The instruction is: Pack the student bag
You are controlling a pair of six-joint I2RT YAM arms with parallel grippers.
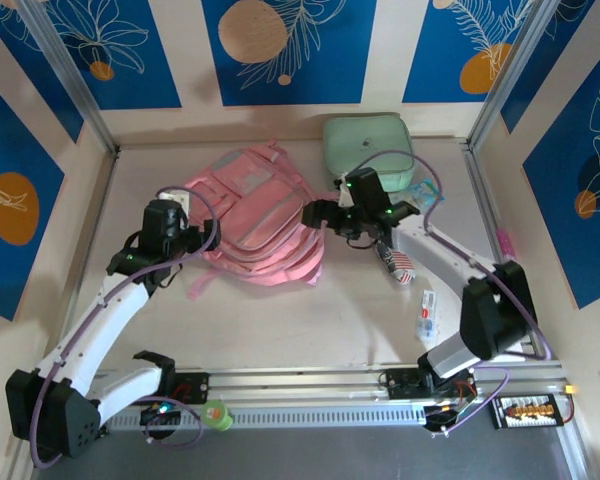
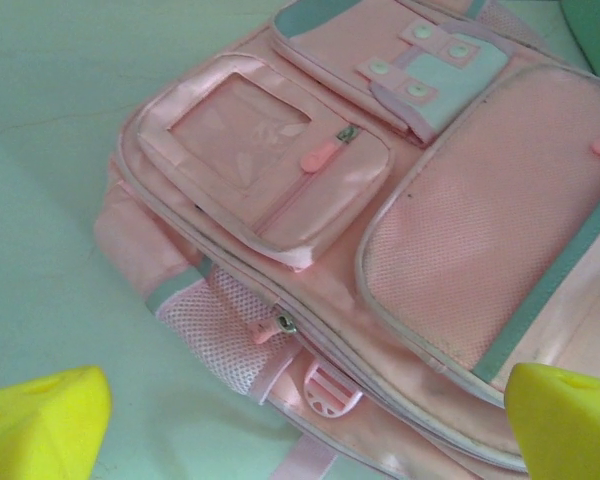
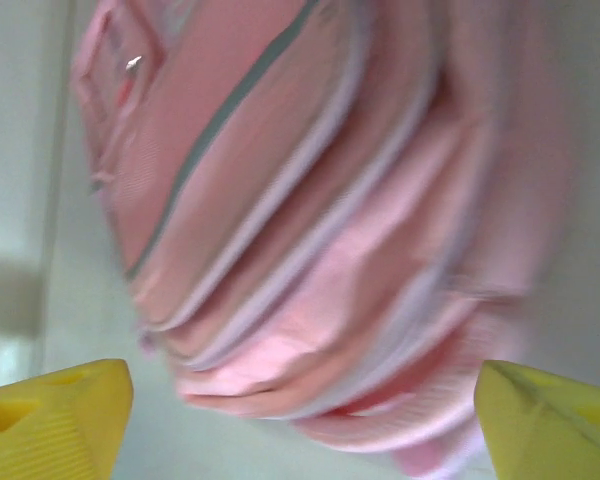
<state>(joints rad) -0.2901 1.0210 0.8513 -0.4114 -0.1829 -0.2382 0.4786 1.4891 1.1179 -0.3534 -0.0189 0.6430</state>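
Note:
The student bag, a soft pink backpack, lies flat in the middle of the table with its front pockets up. My left gripper hovers at its left edge, my right gripper at its right edge. In the left wrist view the bag shows a zipped window pocket, a mesh side pocket and a strap buckle. That gripper stands wide open above the buckle with nothing held. Seen from the right wrist, the bag is blurred, and that gripper is open and holds nothing.
A mint-green zip case rests at the back, right of the bag. A tube with a flag pattern and a small white tube lie under the right arm. A green object sits on the front rail.

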